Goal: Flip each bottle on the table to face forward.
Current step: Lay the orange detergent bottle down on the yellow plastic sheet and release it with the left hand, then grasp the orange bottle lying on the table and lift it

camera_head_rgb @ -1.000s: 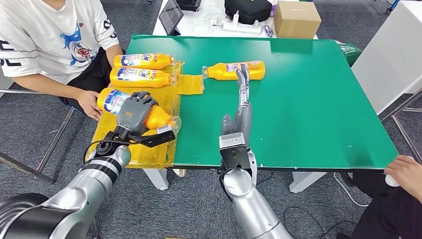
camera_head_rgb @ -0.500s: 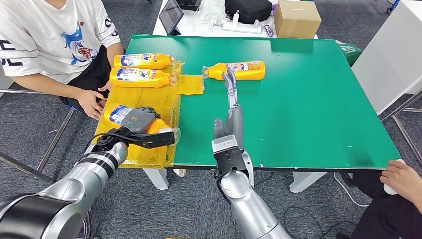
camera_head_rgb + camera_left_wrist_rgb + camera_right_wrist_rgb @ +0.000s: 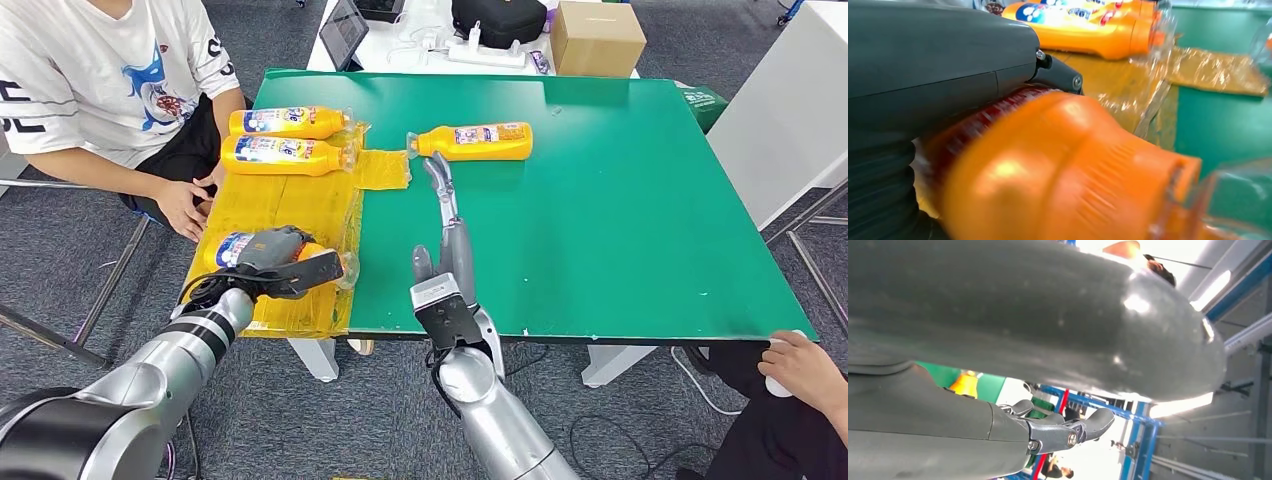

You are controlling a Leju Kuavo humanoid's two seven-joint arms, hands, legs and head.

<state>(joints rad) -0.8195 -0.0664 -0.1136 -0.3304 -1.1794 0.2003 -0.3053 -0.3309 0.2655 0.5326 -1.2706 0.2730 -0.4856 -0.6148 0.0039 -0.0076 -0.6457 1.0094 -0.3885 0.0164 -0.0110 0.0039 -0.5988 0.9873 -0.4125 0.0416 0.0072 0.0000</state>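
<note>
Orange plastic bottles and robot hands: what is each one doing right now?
Orange plastic bottle nearest the robot: lying down, gripped by the left robot hand.
Two orange plastic bottles at the far left: lying side by side.
Lone orange plastic bottle on the green table: lying down, untouched.
Right robot hand: holds nothing, fingers extended.

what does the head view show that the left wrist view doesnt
Head view alone: the right hand stretched open over the green table, the lone bottle ahead of its fingertips, and a seated person. Left wrist view alone: a close look at the ribbed orange shoulder of the held bottle. Both: the left hand gripping that bottle on the yellow sheet, with other bottles beyond.
</note>
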